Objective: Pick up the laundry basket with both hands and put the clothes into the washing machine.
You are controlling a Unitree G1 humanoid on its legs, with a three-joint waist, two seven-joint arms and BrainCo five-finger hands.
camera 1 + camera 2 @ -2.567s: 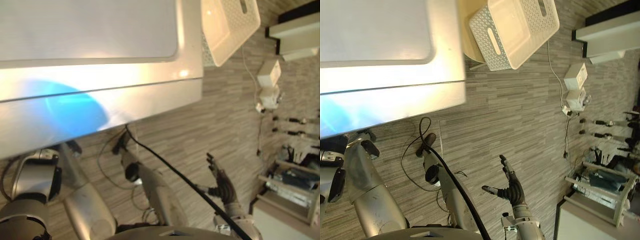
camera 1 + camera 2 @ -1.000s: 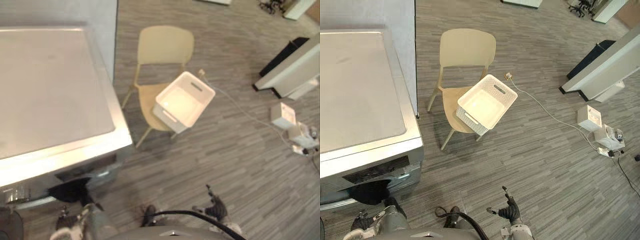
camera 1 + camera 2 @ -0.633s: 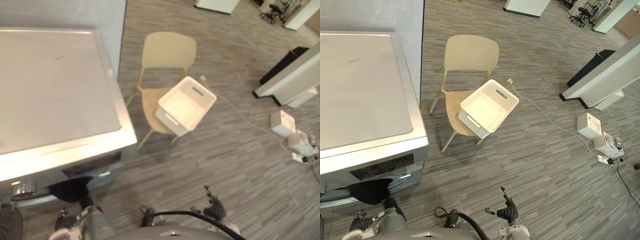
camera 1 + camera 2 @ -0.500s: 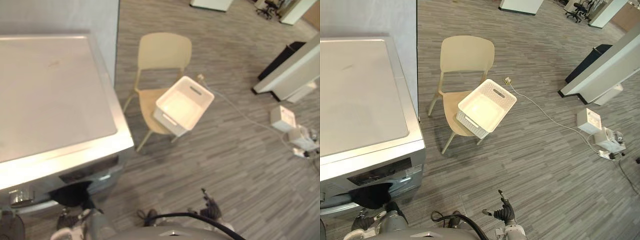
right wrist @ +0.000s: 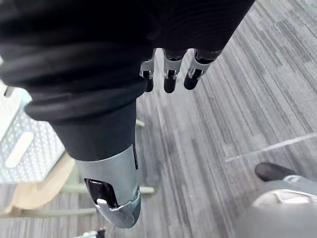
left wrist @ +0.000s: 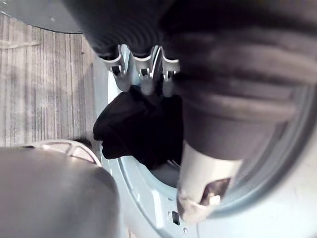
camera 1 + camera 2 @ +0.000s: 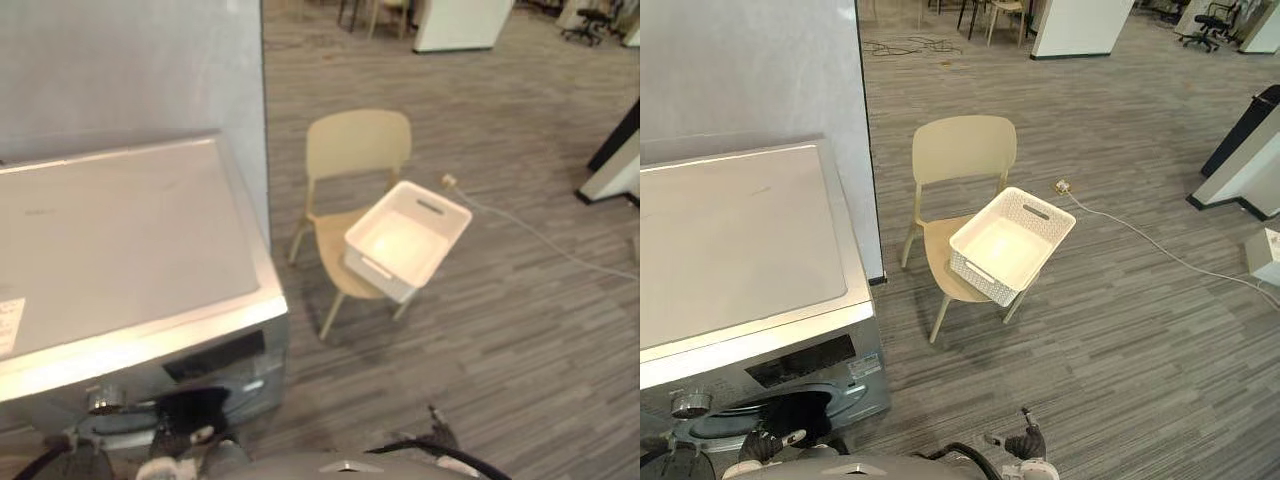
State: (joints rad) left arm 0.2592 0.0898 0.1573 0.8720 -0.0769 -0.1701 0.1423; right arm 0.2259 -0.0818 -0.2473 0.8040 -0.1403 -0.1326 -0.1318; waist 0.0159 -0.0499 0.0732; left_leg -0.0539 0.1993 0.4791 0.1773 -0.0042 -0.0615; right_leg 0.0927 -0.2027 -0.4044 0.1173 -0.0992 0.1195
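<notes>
The white laundry basket [image 7: 978, 277] sits tilted on the seat of a beige chair [image 7: 963, 150], and I see nothing inside it. The washing machine [image 7: 740, 240] stands at the left with its round door opening low on the front. Dark clothing [image 6: 133, 129] lies in that opening and bulges out over its rim. My left hand [image 6: 142, 82] hangs just in front of the cloth with straight fingers, holding nothing; it also shows low down in the right eye view [image 7: 762, 447]. My right hand [image 7: 1025, 443] is open over the floor, its fingers [image 5: 168, 79] straight.
A grey wall [image 7: 750, 70] rises behind the machine. A white cable [image 7: 1140, 245] runs across the striped floor to the right of the chair. White partition bases [image 7: 1240, 170] stand at the far right. Open floor lies between me and the chair.
The camera has swung upright and tilted up, so the whole picture has shifted. The basket stays on the chair. Both hands stay low and open.
</notes>
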